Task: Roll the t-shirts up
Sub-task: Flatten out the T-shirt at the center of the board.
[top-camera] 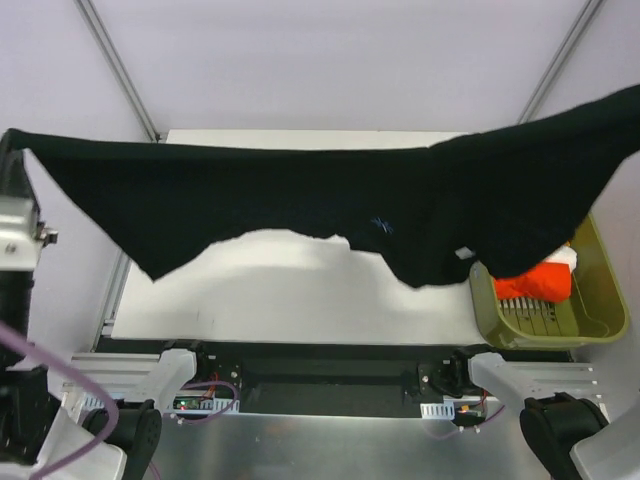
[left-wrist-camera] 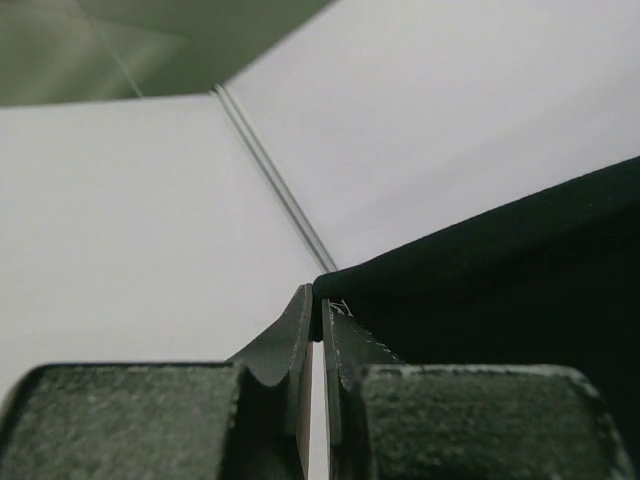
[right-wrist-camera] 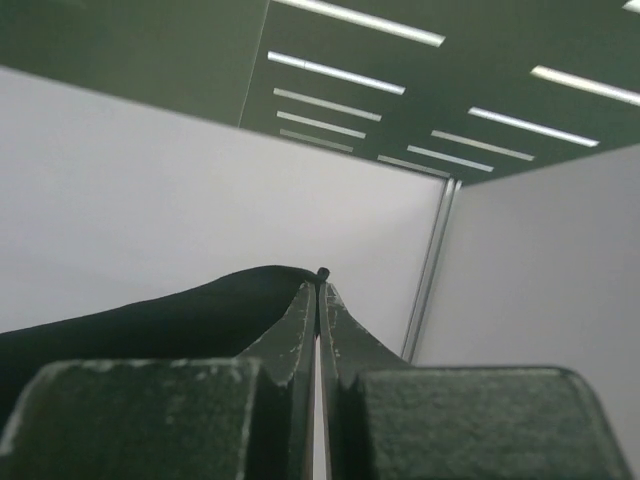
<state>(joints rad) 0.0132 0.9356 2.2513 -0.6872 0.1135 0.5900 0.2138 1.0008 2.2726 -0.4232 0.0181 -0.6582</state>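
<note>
A large black t-shirt [top-camera: 300, 195] hangs stretched in the air across the whole table, with a small blue print [top-camera: 381, 226] near its lower middle. My left gripper [left-wrist-camera: 320, 300] is shut on the shirt's left corner, and the cloth [left-wrist-camera: 500, 280] runs off to the right of the jaws. My right gripper [right-wrist-camera: 321, 280] is shut on the opposite corner, with the cloth [right-wrist-camera: 150, 320] falling away to the left. In the top view the left gripper [top-camera: 10, 140] is at the far left and the right gripper is beyond the right edge. A red-orange bundle [top-camera: 535, 283] and a white one [top-camera: 566, 255] lie in the bin.
An olive-yellow plastic bin [top-camera: 600, 300] stands at the table's right edge, partly under the hanging shirt. The white table [top-camera: 300, 300] lies below the cloth. The left arm [top-camera: 15, 240] rises at the left edge. Grey walls surround the table.
</note>
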